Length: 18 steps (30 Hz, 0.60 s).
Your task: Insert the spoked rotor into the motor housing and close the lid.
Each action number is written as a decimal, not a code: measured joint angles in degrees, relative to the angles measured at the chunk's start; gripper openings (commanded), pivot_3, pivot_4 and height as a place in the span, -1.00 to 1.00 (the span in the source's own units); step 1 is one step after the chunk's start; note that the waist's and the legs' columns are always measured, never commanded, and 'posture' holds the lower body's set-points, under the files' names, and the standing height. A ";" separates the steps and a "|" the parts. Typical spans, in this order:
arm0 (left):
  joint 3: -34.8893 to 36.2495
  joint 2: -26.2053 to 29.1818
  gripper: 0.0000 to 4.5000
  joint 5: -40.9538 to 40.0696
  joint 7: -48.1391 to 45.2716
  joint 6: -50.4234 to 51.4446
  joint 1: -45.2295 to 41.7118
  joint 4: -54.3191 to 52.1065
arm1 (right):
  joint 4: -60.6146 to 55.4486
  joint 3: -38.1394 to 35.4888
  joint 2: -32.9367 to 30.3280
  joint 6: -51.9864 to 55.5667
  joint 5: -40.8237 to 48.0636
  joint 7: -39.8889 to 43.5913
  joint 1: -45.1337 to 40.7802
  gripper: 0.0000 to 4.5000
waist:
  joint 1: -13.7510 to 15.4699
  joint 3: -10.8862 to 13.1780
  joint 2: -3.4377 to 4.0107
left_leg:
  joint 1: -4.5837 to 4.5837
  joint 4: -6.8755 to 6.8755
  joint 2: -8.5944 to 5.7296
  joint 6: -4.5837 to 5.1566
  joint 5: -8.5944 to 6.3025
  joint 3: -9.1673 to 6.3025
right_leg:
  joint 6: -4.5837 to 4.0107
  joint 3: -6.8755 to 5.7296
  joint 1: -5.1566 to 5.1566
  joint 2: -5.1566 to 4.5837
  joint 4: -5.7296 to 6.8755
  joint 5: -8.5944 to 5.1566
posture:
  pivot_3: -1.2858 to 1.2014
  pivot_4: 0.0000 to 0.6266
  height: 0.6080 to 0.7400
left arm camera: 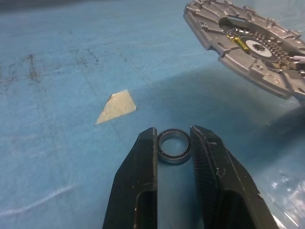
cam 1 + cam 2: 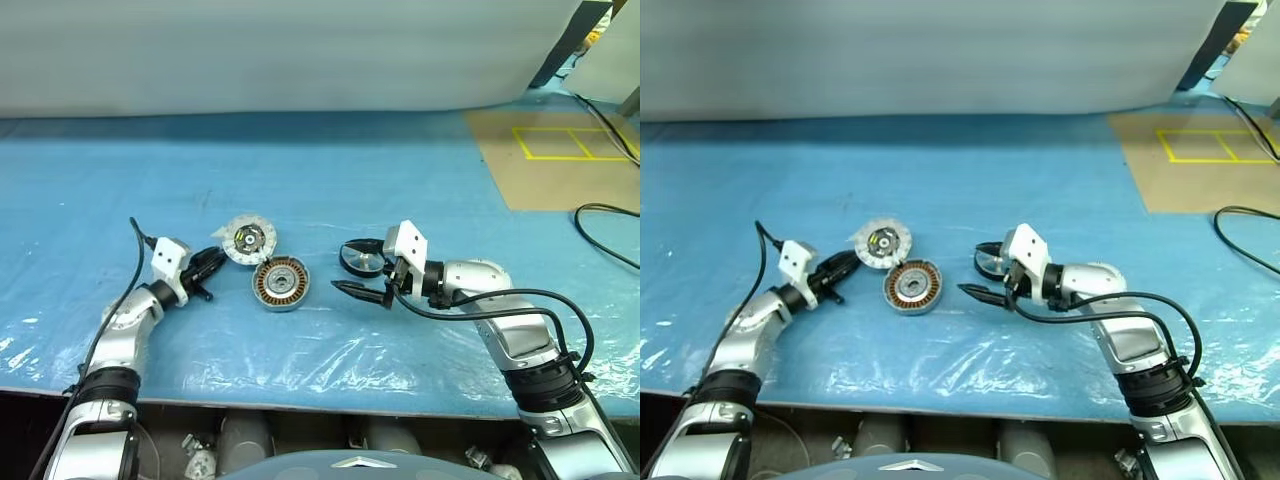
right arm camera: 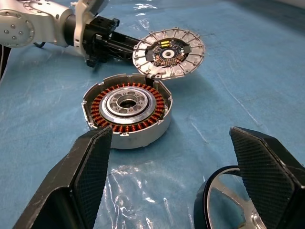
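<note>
The motor housing [image 2: 281,283], a silver-rimmed ring of copper windings, lies flat on the blue sheet. The lid [image 2: 248,240] leans tilted against its far rim, ribbed face up. The spoked rotor [image 2: 362,260], a black ring with pale spokes, lies to the right of the housing. My right gripper [image 2: 362,270] stands open, one finger above the rotor [image 3: 228,200] without touching it. My left gripper [image 1: 174,138] is left of the lid, closed on a small metal ring [image 1: 174,146] held above the sheet.
A tan scrap [image 1: 116,106] lies on the sheet near the left gripper. A brown board with yellow tape [image 2: 560,150] sits at the back right, and a black cable [image 2: 600,215] curls beside it. The table's front edge runs close below both arms.
</note>
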 measured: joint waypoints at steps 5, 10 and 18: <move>3.45 1.91 -0.71 -5.88 -2.53 3.76 9.40 -12.37 | 0.67 0.81 0.23 -0.92 0.27 1.30 -0.41 0.83 | 0.50 0.07 -0.12 | -0.08 -0.09 0.03 -0.03 -0.02 -0.03 | 0.18 -0.20 -0.19 -0.01 -0.01 0.11 | 0.03 -0.52 1.00; 5.88 3.90 -0.71 -10.85 -3.34 8.53 17.17 -26.55 | 2.25 2.83 1.32 -2.26 0.37 3.12 -0.78 0.83 | 0.64 0.15 -0.20 | -0.06 -0.06 0.03 -0.02 -0.03 -0.02 | -0.04 -0.21 -0.14 -0.06 -0.07 -0.03 | 0.03 -0.52 1.00; 1.65 3.95 -0.71 -10.58 -1.17 14.28 16.64 -37.58 | 5.39 4.25 2.38 -4.13 0.26 5.25 -2.66 0.83 | 0.39 0.18 -0.14 | 0.06 -0.03 0.04 0.02 0.01 0.01 | -0.05 -0.13 -0.11 -0.01 0.00 -0.03 | 0.03 -0.52 1.00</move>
